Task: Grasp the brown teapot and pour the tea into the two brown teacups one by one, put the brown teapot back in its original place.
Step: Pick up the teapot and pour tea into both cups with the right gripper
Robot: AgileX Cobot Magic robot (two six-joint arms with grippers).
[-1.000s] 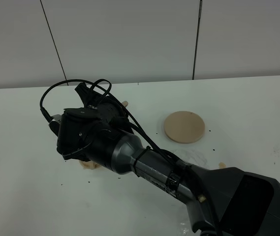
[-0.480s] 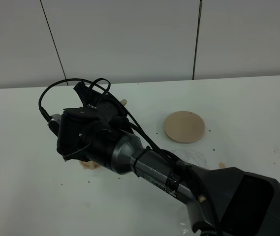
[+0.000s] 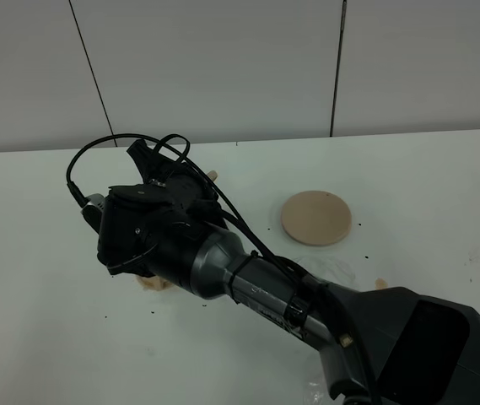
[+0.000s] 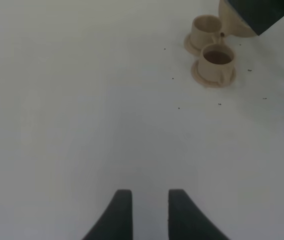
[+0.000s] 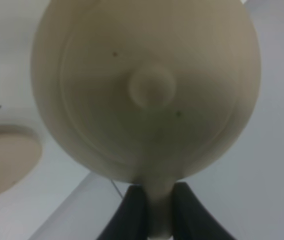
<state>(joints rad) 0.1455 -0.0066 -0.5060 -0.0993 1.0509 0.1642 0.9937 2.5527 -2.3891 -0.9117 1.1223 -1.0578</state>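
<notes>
Pincers: right pincer (image 5: pixel 157 195) tight on handle of the brown teapot (image 5: pixel 146 90); left pincer (image 4: pixel 150 196) slightly parted, empty.

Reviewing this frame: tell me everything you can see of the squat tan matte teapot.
The squat tan matte teapot looks like ceramic: a rounded body, a flat lid with a small round knob, a handle and a short spout. The right gripper is shut on the handle, holding the pot apparently clear of the white table. It is away from its bare round tan saucer, spout by the nearer small tan teacup. From the high camera the arm hides nearly all of it.
</notes>
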